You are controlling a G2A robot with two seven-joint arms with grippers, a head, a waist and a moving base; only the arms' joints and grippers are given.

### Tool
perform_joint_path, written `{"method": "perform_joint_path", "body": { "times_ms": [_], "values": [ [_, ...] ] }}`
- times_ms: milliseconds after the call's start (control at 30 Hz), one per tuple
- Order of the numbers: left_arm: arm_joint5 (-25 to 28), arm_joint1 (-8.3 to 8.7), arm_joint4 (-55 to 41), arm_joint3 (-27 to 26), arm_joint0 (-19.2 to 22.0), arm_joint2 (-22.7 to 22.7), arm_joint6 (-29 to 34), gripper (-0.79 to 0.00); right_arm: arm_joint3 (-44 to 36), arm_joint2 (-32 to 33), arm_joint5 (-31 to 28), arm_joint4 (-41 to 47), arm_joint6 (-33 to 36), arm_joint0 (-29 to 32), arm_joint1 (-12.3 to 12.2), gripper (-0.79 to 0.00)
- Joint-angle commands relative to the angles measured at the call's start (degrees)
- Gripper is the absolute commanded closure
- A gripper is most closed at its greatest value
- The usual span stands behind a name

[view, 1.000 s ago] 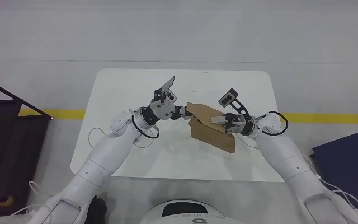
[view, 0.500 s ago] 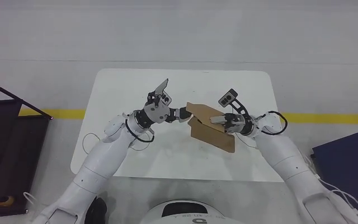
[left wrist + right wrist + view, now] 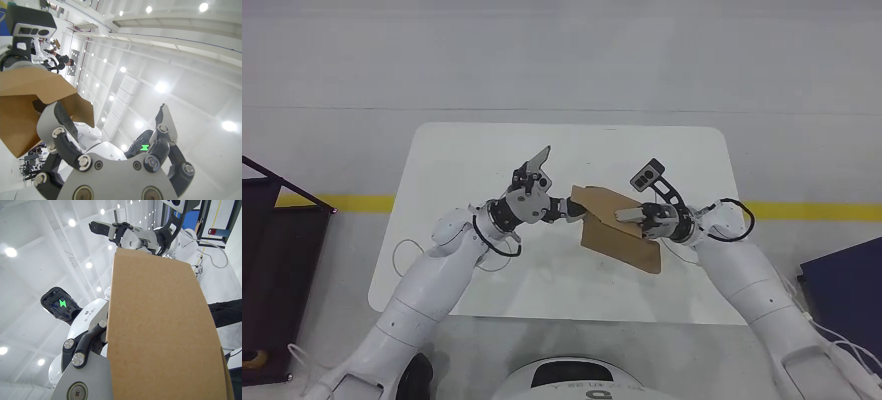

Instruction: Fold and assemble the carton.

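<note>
Left gripper (image 3: 109, 111) is standing wide open. One finger (image 3: 65, 119) is poking in under a folded flap at the end of the carton (image 3: 20, 109), the other is hanging free in the air. Right gripper (image 3: 634, 214) is clamping the carton's opp. end, w/ one finger lying across the top panel. In the right wrist view the brown panel is sitting flat against the gripper body. Carton is partly folded & tilted, sitting btwn the two grippers over the middle of the table (image 3: 472, 150), a bit toward its right edge. Can't tell if it's touching the tabletop.
</note>
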State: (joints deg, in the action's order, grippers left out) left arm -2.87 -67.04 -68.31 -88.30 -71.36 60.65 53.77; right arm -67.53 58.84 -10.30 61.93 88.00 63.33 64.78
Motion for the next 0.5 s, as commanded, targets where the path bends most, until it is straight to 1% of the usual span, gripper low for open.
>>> {"method": "perform_joint_path", "body": {
  "times_ms": [0,133,267,467],
  "values": [
    [-0.1,-0.13,-0.1,0.6,0.3,0.0,0.2,-0.785,-0.3,0.1,0.2,0.2,0.0,0.2,0.0,0.0],
    [0.5,-0.28,0.7,0.8,0.5,0.4,0.8,-0.785,-0.8,0.3,0.6,0.2,0.0,0.4,-0.1,0.0],
    [0.6,-0.31,0.8,0.0,0.2,1.1,1.9,-0.785,-1.0,0.2,0.9,0.4,0.0,0.4,-0.1,0.0],
    [0.1,-0.32,-2.4,-1.5,-0.8,3.3,3.8,-0.785,-1.1,0.2,0.9,0.7,0.0,0.4,-0.2,0.0]
  ]
}}
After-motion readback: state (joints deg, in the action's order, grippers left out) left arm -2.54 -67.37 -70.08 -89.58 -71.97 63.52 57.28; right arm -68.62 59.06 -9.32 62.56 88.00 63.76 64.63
